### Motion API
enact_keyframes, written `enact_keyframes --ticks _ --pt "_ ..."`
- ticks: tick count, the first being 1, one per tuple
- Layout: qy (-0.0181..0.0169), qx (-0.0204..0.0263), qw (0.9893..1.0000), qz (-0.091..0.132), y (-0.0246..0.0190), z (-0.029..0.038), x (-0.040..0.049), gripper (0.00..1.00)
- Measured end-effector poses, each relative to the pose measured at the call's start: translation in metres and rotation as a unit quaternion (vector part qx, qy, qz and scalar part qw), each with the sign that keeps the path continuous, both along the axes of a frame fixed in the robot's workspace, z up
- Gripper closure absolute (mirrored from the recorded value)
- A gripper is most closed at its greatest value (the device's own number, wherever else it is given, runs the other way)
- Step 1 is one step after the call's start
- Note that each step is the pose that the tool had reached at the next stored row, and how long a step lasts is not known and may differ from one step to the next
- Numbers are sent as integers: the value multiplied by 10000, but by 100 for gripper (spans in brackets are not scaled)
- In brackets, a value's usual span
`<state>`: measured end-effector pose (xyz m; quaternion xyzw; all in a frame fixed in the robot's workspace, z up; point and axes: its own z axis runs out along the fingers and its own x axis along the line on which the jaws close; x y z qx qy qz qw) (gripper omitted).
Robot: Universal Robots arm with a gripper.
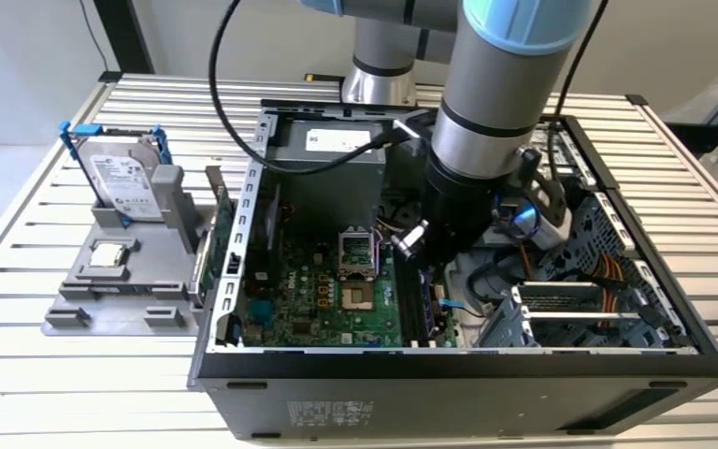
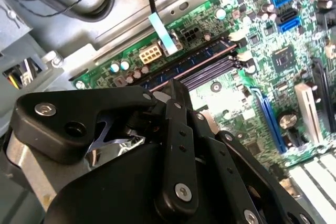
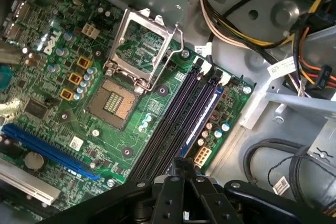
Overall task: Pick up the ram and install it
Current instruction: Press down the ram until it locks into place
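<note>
While low inside the case (image 1: 459, 360), the gripper (image 3: 181, 169) crowds the ram (image 3: 202, 121).

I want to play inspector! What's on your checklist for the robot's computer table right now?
Surface: slatted metal table bearing an open computer case.
Job's things: a bluish strip, likely the ram, lies along the memory slots; whether it is seated, cannot tell.
Clutter: hard drive in a blue frame and a silver CPU chip, both on a grey holder beside the case.
Grippers: the pincer is inside the case, right over the memory slots.
Cables: yellow, orange and black wires in the case; a black cable runs along the arm.
Surroundings: a pale wall behind the table and a metal stand off to the right.
</note>
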<state>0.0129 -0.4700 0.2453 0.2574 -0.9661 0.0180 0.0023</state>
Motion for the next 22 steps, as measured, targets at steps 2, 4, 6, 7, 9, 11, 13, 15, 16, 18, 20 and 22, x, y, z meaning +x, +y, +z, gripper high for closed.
enact_keyframes --ticks 2,4,6,7,9,11,13,15,16,18,20,22 --pt "0 6 9999 133 0 0 0 100" --pt "1 22 9997 263 -1 -2 0 100" --pt "2 42 9993 384 -1 -4 -1 100" --pt "3 51 9990 451 0 -5 0 100" --pt "3 60 9982 592 0 -9 0 100" --pt "4 60 9972 751 0 -10 0 100" --pt "5 59 9959 907 -1 -12 0 100" --pt "6 60 9942 1073 -1 -13 0 100" --pt "7 60 9932 1160 -1 -13 0 100" --pt "7 61 9911 1329 0 -14 0 100" --pt "8 62 9888 1490 0 -15 0 100" --pt "9 66 9860 1665 0 -18 0 100"
